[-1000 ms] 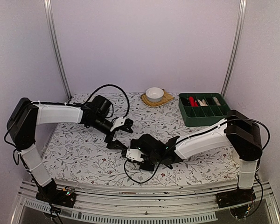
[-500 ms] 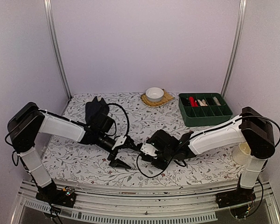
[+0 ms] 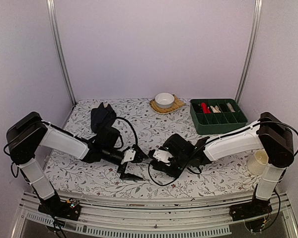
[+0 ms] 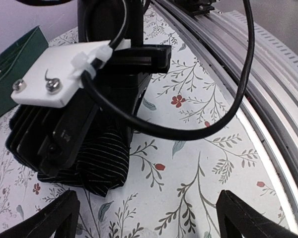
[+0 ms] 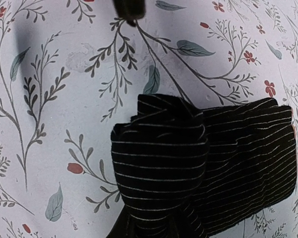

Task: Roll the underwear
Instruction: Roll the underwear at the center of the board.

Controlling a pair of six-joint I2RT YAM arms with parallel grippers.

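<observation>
Right wrist shows me the black pinstriped cloth underwear (image 5: 188, 148) only partly rolled, my right claw (image 3: 158, 162) grasping it, left claw (image 4: 149, 223) released; the other black cloth garment (image 3: 100, 118) is not yet rolled.

1. Looks soft and matt: striped underwear (image 5: 203, 163), black cloth with thin pale pinstripes, finely ribbed along its folds.
2. Looks like plain matt black cloth, limp and creased: second underwear (image 3: 102, 118) near the table's far left corner.
3. Lies smooth and matt under a printed flower pattern: table cover (image 5: 64, 99).
4. Shows matt black plastic on the fingers of the left gripper (image 4: 149, 218).
5. Shows ribbed black plastic, a white plastic plate with bright metal screws and a white plastic tie on the right gripper (image 3: 155, 161).
6. Gleams glossy black and rubbery: cable (image 4: 188, 131).
7. Shines dully as brushed metal: rail (image 4: 268, 64) along the table's near edge.
8. Looks like smooth green plastic: tray (image 3: 216, 129).
9. Looks glossy white: bowl (image 3: 164, 99). Looks rough, woven and straw-like: mat (image 3: 178, 105).
</observation>
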